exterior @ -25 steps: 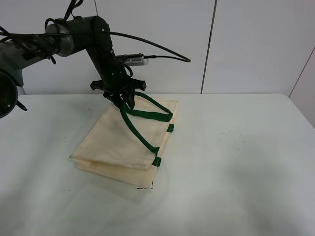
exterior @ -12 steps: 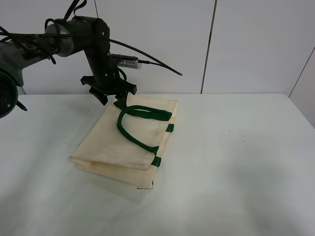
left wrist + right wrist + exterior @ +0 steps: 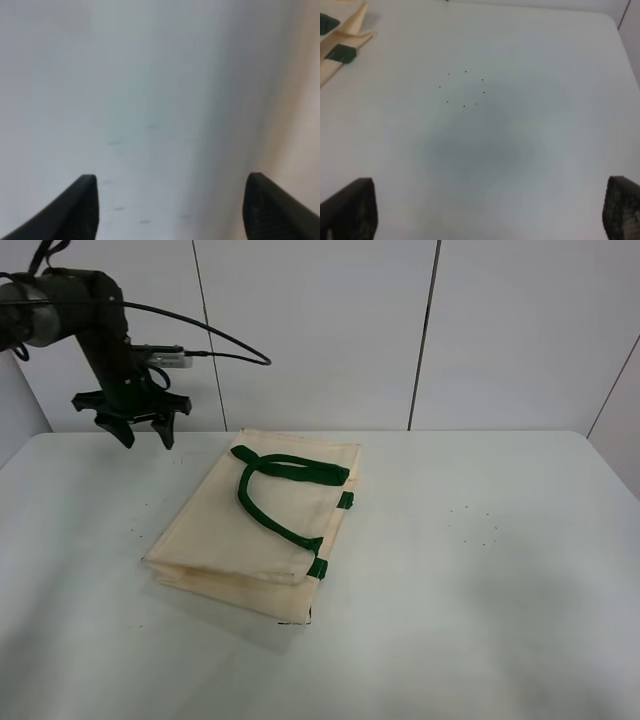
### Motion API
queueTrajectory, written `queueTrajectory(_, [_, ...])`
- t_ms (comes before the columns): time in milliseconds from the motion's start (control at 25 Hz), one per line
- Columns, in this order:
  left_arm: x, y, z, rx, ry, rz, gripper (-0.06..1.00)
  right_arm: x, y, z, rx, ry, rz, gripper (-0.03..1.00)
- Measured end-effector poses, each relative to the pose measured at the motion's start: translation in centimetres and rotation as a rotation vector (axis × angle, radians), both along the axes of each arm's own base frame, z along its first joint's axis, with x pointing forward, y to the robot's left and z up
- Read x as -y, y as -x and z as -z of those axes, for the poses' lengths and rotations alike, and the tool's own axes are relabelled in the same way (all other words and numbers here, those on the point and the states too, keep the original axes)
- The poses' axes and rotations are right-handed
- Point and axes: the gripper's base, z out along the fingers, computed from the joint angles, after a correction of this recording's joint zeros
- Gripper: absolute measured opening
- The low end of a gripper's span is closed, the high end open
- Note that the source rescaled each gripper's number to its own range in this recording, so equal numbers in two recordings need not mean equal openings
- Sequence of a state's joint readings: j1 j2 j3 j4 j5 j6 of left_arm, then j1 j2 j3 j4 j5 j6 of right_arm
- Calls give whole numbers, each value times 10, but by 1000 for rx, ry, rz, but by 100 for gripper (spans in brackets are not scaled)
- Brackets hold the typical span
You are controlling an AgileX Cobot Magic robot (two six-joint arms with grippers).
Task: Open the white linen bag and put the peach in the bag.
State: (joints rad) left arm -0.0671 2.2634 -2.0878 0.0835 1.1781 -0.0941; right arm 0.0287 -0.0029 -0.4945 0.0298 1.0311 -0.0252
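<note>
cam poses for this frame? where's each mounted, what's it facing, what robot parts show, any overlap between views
Exterior high: mounted high off the arms, looks down at the table and bag; shows the left arm and left tool, open, left of the bag.
Left wrist: on the left arm, faces bare table; both fingers show, apart.
Right wrist: on the right arm, faces the table; right tool fingers show wide apart, bag corner at the frame edge.
Shared: exterior and right wrist both show the bag's green tabs.
</note>
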Motion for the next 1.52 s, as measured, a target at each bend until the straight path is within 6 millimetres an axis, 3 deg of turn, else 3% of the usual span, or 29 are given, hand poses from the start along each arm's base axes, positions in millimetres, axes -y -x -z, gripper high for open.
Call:
queueTrajectory(120, [-25, -1, 0, 0, 16, -58, 85, 0, 0, 0, 0, 0, 0, 100])
queueTrajectory(240, [-33, 7, 2, -27, 17, -75, 85, 0, 0, 0, 0, 0, 0, 100])
queueTrajectory(520, [-33, 59, -19, -92, 14, -75, 85, 0, 0, 0, 0, 0, 0, 100])
queueTrajectory(760, [-27, 128, -55, -85, 12, -57, 85, 0, 0, 0, 0, 0, 0, 100])
queueTrajectory(1040, [-23, 222, -76, -62, 9, -25, 85, 0, 0, 0, 0, 0, 0, 100])
queueTrajectory(1280, [-22, 302, -63, -11, 8, 20, 85, 0, 0, 0, -2, 0, 0, 100])
queueTrajectory(1520, [-25, 367, -39, 134, 8, 55, 85, 0, 0, 0, -2, 0, 0, 100])
